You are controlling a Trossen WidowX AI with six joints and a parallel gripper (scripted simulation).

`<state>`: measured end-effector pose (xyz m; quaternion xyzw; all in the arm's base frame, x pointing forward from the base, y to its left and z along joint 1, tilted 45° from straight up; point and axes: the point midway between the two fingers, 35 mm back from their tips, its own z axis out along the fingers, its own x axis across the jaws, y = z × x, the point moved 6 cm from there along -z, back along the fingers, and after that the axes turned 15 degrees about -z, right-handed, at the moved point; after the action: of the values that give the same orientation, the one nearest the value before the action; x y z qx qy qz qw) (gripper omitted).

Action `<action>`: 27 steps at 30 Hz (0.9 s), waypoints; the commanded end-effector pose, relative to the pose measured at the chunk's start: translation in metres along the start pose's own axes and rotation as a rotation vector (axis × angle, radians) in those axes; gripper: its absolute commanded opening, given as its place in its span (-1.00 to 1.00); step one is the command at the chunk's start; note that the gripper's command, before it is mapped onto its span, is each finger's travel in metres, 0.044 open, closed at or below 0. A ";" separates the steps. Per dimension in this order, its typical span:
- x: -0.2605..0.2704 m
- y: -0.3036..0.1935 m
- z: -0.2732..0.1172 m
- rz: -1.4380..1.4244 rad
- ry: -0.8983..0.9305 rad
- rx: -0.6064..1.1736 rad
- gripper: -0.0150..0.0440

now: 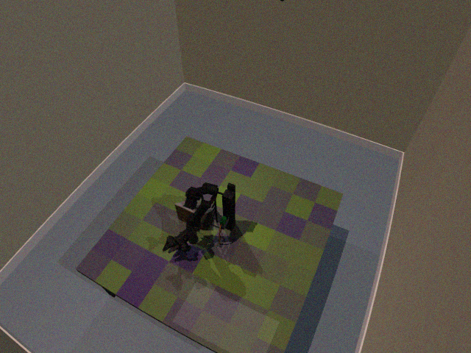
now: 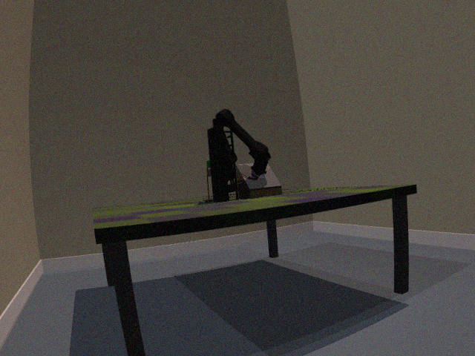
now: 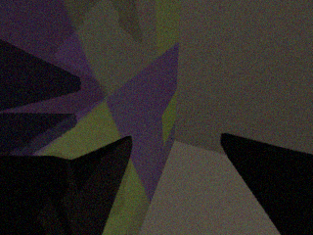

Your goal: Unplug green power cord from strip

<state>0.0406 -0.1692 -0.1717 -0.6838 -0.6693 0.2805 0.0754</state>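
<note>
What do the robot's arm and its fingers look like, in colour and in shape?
The arm is black all over, built of thick rounded segments with bulky joints. No markings or cables can be made out in the dim light. In the wrist view the fingers are dark, flat, pointed wedges.

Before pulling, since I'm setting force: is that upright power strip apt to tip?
Likely tippy: the power strip stands tall and narrow. The green plug sits partway up its side, so pulling there probably levers it over.

Checkered green-purple table point(image 2: 268, 208) on grey floor point(image 2: 345, 325); brown box point(image 2: 264, 185) on table.
</note>
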 end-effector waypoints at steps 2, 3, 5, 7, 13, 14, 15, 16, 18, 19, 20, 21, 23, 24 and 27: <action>-0.002 0.003 -0.001 0.018 0.011 -0.010 0.69; -0.004 0.006 -0.001 0.039 0.025 -0.023 0.60; -0.011 0.016 -0.005 0.102 0.076 -0.060 0.42; -0.020 0.027 -0.011 0.180 0.144 -0.099 0.24; -0.046 0.053 -0.045 0.407 0.389 -0.165 0.05; -0.050 0.056 -0.053 0.443 0.434 -0.167 0.05; -0.054 0.059 -0.061 0.479 0.481 -0.168 0.05; -0.058 0.061 -0.070 0.516 0.528 -0.166 0.05; -0.065 0.064 -0.089 0.589 0.623 -0.154 0.05; -0.069 0.065 -0.099 0.624 0.668 -0.145 0.05; -0.073 0.067 -0.109 0.653 0.711 -0.134 0.05; -0.076 0.068 -0.120 0.683 0.756 -0.121 0.05; -0.084 0.069 -0.144 0.745 0.848 -0.087 0.05; -0.087 0.069 -0.157 0.776 0.894 -0.066 0.05; -0.097 0.066 -0.196 0.864 1.025 0.008 0.05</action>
<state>0.1742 -0.2179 -0.0628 -0.9282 -0.3084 -0.0370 0.2047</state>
